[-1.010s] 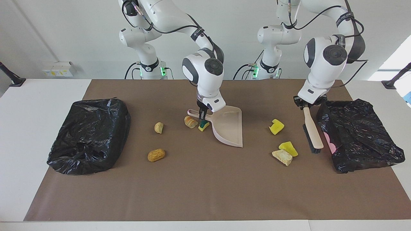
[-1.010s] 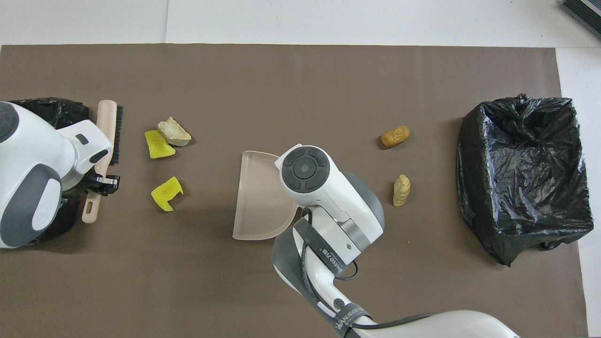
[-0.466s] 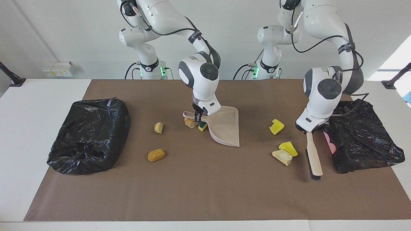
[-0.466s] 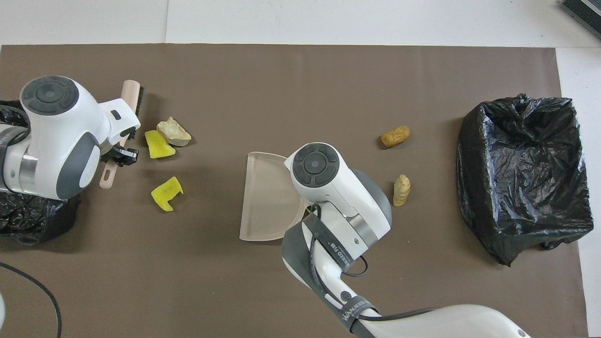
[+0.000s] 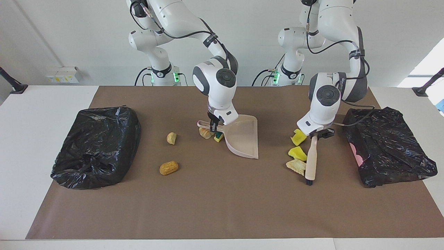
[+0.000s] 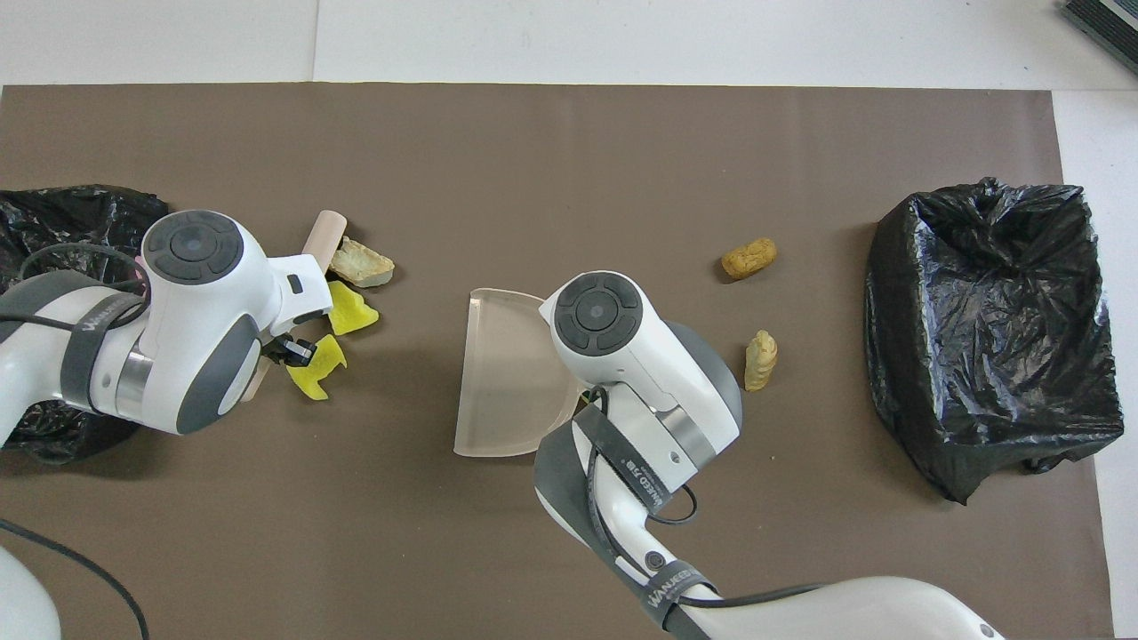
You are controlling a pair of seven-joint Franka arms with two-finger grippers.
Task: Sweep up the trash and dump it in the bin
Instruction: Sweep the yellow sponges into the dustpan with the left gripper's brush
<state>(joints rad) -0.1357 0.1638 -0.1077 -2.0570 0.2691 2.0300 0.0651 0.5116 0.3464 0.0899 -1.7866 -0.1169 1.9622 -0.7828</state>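
Trash (image 5: pixel 297 153) against brush (image 5: pixel 311 160) in left claw (image 5: pixel 316 136), right claw (image 5: pixel 214 126) gripping dustpan (image 5: pixel 242 137), hiding two lumps

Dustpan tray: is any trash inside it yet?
No. The dustpan tray is bare where visible; the right gripper holds its handle, and the arm hides the tray's handle end in the overhead view.

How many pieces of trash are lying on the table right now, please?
7. Three lie beside the brush: curled yellow sponge, yellow wedge, pale chunk. Two sit by the dustpan handle: bread chunk, green-backed sponge. Two lie toward the right arm's bin: small chunk, orange roll.
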